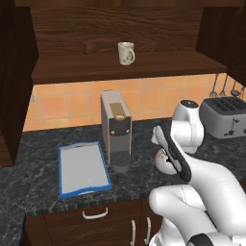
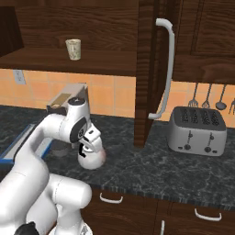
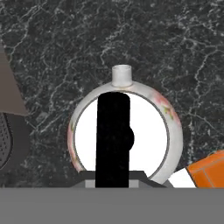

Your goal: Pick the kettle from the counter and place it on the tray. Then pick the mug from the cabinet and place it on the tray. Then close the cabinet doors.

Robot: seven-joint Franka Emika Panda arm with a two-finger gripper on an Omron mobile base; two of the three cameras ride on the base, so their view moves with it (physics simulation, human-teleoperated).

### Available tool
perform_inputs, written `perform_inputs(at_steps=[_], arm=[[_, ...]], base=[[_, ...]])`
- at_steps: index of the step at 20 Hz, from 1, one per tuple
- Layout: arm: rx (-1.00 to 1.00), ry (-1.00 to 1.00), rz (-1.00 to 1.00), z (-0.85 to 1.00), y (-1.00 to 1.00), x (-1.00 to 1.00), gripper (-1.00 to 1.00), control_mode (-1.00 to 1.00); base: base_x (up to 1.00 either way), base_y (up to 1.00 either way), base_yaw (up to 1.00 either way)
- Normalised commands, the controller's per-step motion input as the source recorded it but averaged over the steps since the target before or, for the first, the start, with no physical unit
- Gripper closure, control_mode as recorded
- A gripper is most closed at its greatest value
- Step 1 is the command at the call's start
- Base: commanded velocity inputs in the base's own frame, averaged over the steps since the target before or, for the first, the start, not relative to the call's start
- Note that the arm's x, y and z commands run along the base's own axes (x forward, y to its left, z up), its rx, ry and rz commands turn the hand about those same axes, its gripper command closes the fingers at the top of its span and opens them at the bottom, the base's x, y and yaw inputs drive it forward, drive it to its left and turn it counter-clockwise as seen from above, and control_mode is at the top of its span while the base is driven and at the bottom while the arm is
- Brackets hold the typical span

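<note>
On the counter (image 2: 151, 170), right of the coffee machine (image 1: 116, 129), the gripper (image 2: 87, 148) sits directly over the kettle (image 3: 151, 131), fingers drawn in on its black arched handle (image 3: 113, 140); kettle rests on the stone, spout (image 3: 122, 75) pointing away from the hand. Tray (image 1: 82, 169) lies left of the coffee machine. Mug (image 1: 126, 53) stands on the cabinet (image 1: 96, 29) shelf, door (image 2: 151, 69) open. Toaster (image 2: 197, 131) further right.
</note>
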Motion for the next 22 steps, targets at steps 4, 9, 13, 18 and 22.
perform_inputs(at_steps=[4, 9, 13, 18, 22], arm=[[-0.09, -0.05, 0.0, 0.53, 0.3, -0.5, 1.0, -1.0], [-0.07, -0.12, 0.05, 0.34, 0.59, -0.42, 1.0, -1.0], [-0.01, 0.04, 0.07, 0.21, 0.76, -0.21, 1.0, -1.0], [0.0, 0.0, 0.12, 0.15, 0.83, -0.03, 1.0, -1.0], [0.01, 0.01, 0.04, 0.09, 0.89, 0.04, 1.0, -1.0]], base=[[0.0, 0.0, 0.0], [0.0, 0.0, 0.0], [0.0, 0.0, 0.0], [0.0, 0.0, 0.0], [0.0, 0.0, 0.0]])
